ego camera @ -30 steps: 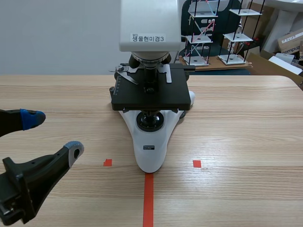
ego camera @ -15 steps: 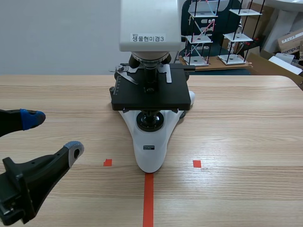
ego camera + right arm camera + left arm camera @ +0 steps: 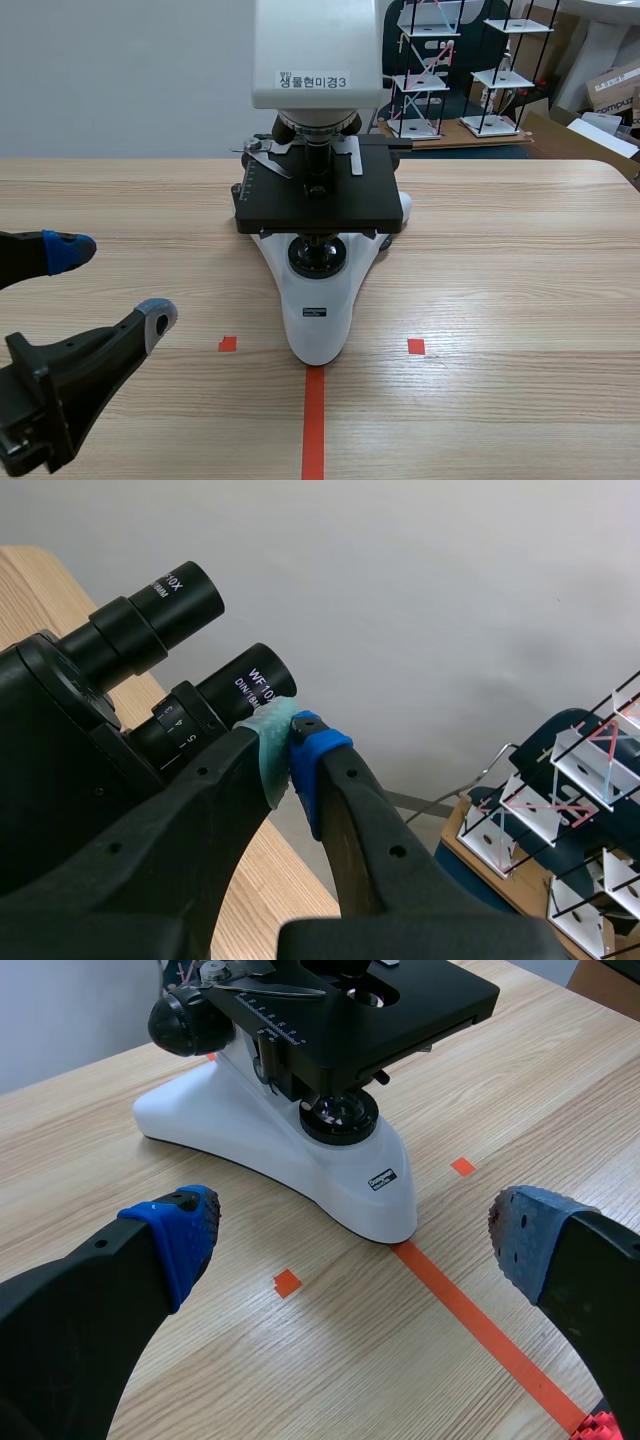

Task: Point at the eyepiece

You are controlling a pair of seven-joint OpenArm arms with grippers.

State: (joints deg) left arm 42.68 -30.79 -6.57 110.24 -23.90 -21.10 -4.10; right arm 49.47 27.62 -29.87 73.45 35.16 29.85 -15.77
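Note:
A white microscope (image 3: 318,300) with a black stage (image 3: 315,195) stands mid-table; its eyepieces are out of the scene view. In the right wrist view two black eyepieces show, the nearer one (image 3: 250,685) and the farther one (image 3: 165,600). My right gripper (image 3: 291,748) is shut, its pad tips against the nearer eyepiece's side near its rim. My left gripper (image 3: 114,284) hangs open low at the table's left front. In the left wrist view the left gripper (image 3: 355,1230) faces the microscope base (image 3: 300,1155) with nothing between its fingers.
Wire-and-plate model racks (image 3: 430,70) and cardboard boxes (image 3: 610,90) stand behind the table's far right edge. The racks (image 3: 570,790) also show beyond the right gripper. Orange tape marks lie in front of the microscope base.

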